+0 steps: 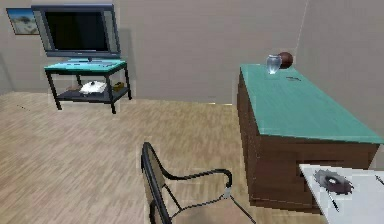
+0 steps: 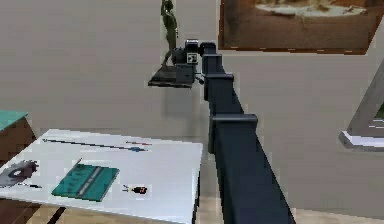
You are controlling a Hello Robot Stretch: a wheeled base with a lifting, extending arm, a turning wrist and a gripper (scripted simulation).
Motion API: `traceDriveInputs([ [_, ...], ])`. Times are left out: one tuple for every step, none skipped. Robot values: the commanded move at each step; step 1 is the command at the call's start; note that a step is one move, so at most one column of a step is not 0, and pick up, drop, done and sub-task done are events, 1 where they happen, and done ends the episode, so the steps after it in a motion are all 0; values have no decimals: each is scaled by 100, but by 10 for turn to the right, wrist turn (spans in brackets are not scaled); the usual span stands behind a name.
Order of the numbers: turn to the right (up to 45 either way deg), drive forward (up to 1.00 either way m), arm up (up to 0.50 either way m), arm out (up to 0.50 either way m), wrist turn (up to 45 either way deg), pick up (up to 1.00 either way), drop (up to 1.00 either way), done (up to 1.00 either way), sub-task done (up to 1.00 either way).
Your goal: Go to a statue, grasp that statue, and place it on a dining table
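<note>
Arm side view, tool (image 2: pixel 170 64) holds statue (image 2: pixel 168 22) (greenish figure)

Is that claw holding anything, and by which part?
Yes: the claw holds a slim green statue by its lower end, clear of the white table.

walls (image 1: pixel 180 50) beige | floor (image 1: pixel 80 150) wood planks | TV (image 1: pixel 75 30) on teal stand (image 1: pixel 85 68) | teal-topped cabinet (image 1: pixel 300 110) | chair (image 1: pixel 160 190) | framed picture (image 2: pixel 290 25)

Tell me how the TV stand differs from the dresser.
The TV stand is an open dark frame with a lower shelf; the dresser is a closed wooden block. The stand bears a TV; the dresser bears a pale vessel and a dark ball. Both have teal tops.
</note>
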Motion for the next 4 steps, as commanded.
traceDriveInputs([
  [0,0,0,0,-450,0,0,0,0],
  [0,0,0,0,-450,0,0,0,0],
  [0,0,0,0,-450,0,0,0,0],
  [0,0,0,0,-30,0,0,0,0],
])
